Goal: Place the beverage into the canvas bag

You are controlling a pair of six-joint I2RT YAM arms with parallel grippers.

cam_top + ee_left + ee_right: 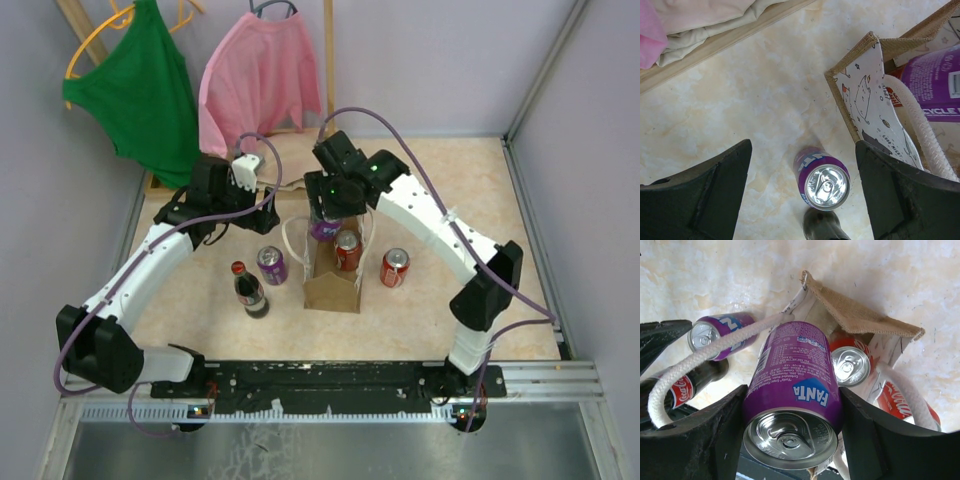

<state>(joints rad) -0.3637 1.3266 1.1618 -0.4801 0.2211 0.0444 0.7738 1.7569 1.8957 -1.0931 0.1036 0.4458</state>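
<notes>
My right gripper (pixel 792 400) is shut on a purple Fanta can (pixel 792 385), the beverage, holding it tilted over the open top of the canvas bag (pixel 855 315). From above, the can (pixel 323 228) hangs at the far end of the tan bag (pixel 332 288), under the right gripper (pixel 330 212). A red can (pixel 850 365) stands inside the bag. A white rope handle (pixel 705 357) drapes past the held can. My left gripper (pixel 804 150) is open beside the bag's wall (pixel 860 90), above a second purple can (pixel 822 180) that stands on the table.
On the table stand a cola bottle (pixel 249 290), the second purple can (pixel 272 265) and a red can (pixel 395 267) right of the bag. Green (pixel 145 85) and pink (pixel 258 75) shirts hang at the back. Folded beige cloth (pixel 705 20) lies on a wooden rail.
</notes>
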